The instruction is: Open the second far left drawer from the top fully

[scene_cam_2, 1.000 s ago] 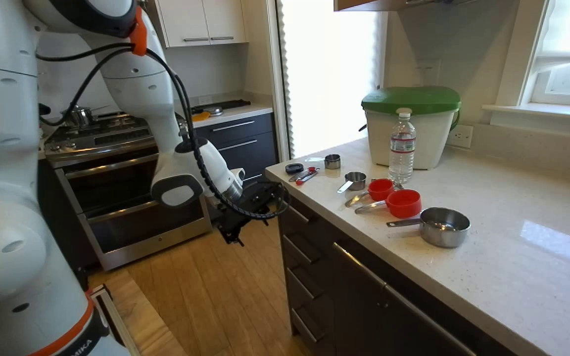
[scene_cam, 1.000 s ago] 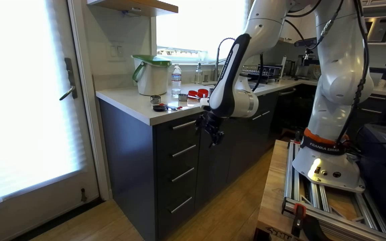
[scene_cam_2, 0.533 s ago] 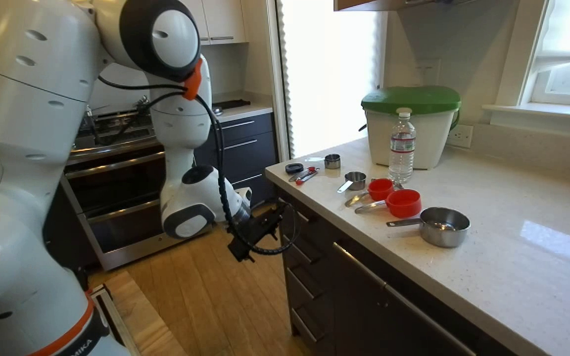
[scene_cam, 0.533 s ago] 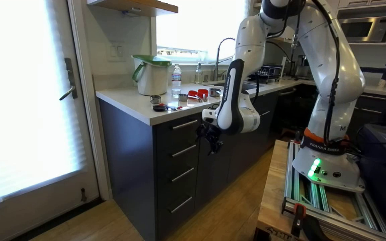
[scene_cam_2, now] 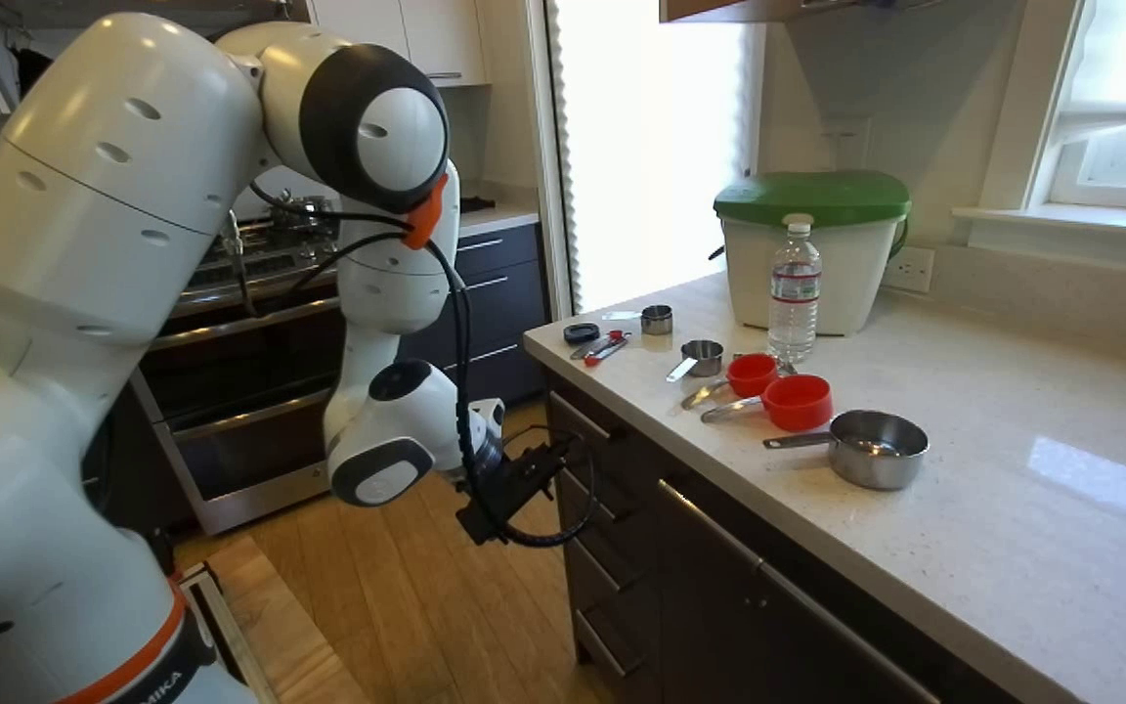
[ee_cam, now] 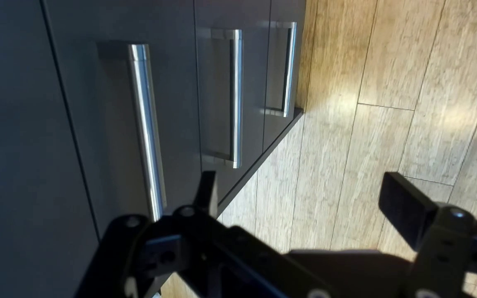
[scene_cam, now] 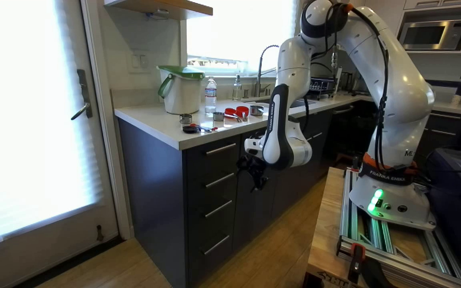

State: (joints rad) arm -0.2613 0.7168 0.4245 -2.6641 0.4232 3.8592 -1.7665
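Black two-fingered gripper (ee_cam: 298, 198) gapes wide, empty, near the closed charcoal second drawer (scene_cam: 214, 190) — white jointed arm (scene_cam: 402, 76) reads "FRANKA EMIKA".

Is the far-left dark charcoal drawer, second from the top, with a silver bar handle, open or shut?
Shut: in an exterior view, the second drawer sits flush with the drawer below, no interior showing.

Below the front edge of the bench (scene_cam_2: 993, 411), floor (scene_cam: 282, 236) is lying open across to the stand (scene_cam: 328, 216); by the corner, the handle (ee_cam: 146, 124) of the second drawer (ee_cam: 118, 124) is jutting into that gap, and a cable (scene_cam_2: 463, 391) is looping beside the gripper (ee_cam: 298, 194)
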